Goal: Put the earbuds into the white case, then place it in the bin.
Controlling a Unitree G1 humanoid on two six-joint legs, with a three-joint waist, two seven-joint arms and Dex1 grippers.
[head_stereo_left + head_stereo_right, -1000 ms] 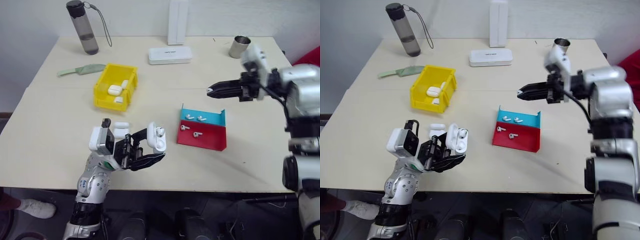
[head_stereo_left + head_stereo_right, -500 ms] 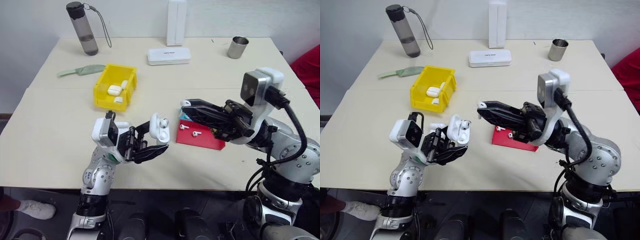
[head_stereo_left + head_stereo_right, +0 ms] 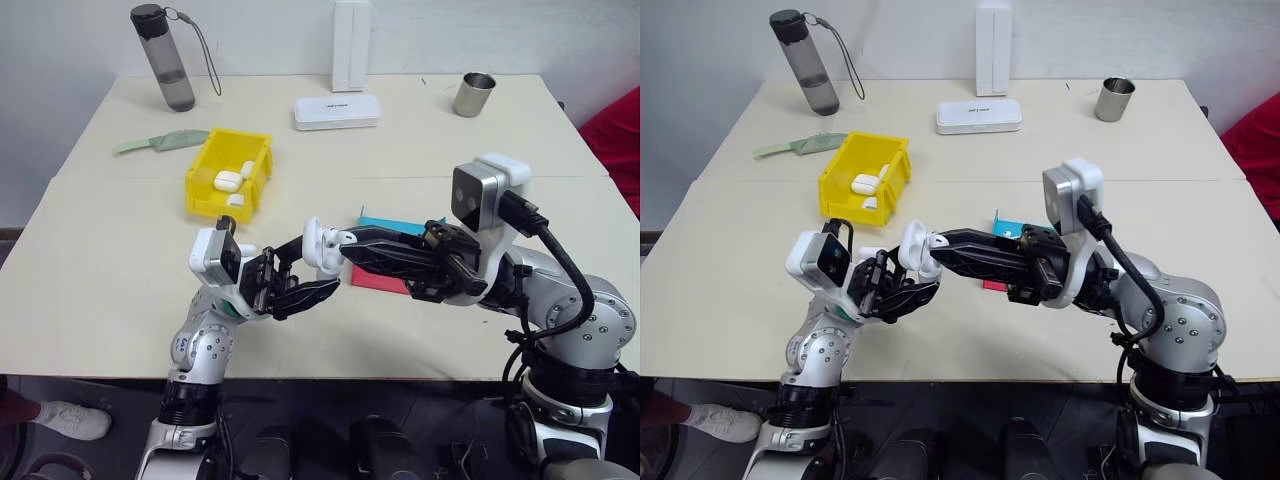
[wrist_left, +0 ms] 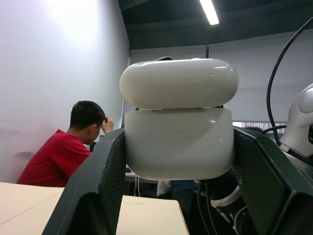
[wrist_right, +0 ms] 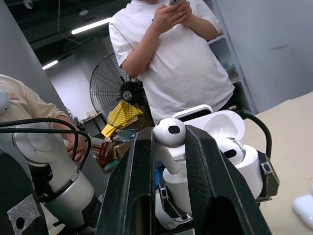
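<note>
Left tool (image 3: pixel 305 268) clenches the open case (image 3: pixel 322 247), right tool (image 5: pixel 168 147) pinches an earbud (image 5: pixel 168 133) just above it, so line up the stem slowly.

A beige table (image 3: pixel 120 290) stands against a white wall (image 3: pixel 60 40).

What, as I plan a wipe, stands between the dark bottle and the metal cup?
A tall upright white box, at the table's back edge, in the left eye view.
</note>
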